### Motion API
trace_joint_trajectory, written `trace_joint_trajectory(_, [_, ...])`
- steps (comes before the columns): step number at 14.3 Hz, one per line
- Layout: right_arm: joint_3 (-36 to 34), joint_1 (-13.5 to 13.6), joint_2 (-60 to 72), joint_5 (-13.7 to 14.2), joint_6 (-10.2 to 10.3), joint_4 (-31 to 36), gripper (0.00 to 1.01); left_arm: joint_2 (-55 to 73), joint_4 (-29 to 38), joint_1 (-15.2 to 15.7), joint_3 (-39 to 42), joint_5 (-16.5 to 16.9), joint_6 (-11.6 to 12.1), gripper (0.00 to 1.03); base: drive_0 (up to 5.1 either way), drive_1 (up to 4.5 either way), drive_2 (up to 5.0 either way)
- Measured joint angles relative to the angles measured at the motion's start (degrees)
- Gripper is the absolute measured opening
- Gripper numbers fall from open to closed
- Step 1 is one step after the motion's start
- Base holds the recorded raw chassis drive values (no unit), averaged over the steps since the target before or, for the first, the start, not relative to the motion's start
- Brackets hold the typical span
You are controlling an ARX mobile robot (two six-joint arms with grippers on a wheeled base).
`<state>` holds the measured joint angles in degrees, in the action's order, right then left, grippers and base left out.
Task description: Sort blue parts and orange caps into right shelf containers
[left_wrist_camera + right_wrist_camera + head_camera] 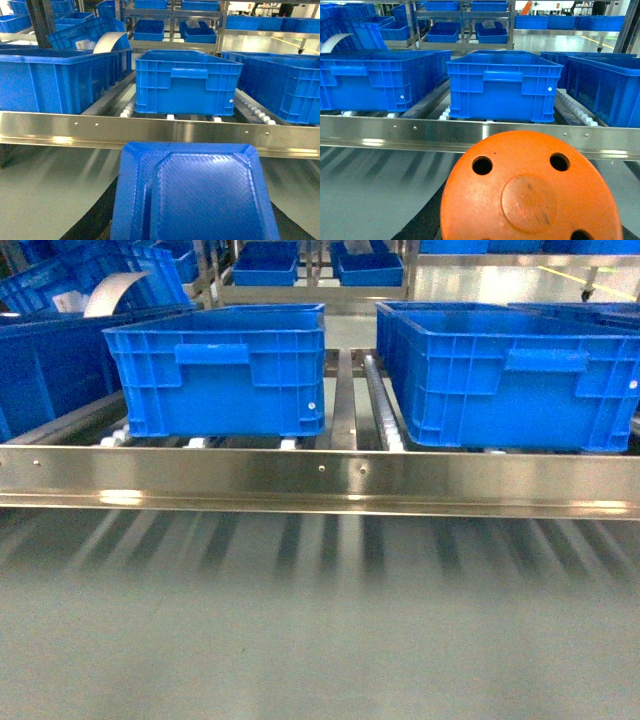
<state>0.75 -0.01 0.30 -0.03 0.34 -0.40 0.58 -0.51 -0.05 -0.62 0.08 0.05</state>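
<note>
A blue part (200,195) fills the bottom of the left wrist view, held close to the camera. My left gripper is shut on it, and only dark finger edges (100,220) show beside it. An orange cap (530,195) shows its flat holed end in the right wrist view. My right gripper is shut on the cap and is mostly hidden behind it. Neither gripper appears in the head view. Two blue shelf containers (215,370) (510,375) stand ahead on rollers, one left of centre and one to the right.
A steel front rail (320,478) runs across the shelf below the bins. Roller tracks (385,410) lie between the two bins. More blue bins stand to the left (55,80), right (605,87) and on racks behind (265,265). The grey floor (320,620) looks streaked with blur.
</note>
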Motion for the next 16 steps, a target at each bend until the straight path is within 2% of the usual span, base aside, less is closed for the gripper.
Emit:
trace_joint_trajectory(10, [0.0,0.0,0.0,0.0,0.0,0.04,0.43,0.0,0.09,0.0,-0.02,-0.11,0.0,0.41,0.0,0.0,0.0])
trace_joint_trajectory(16, [0.0,0.0,0.0,0.0,0.0,0.04,0.43,0.0,0.13,0.0,-0.02,-0.09,0.0,0.41,0.0,3.88,-3.8])
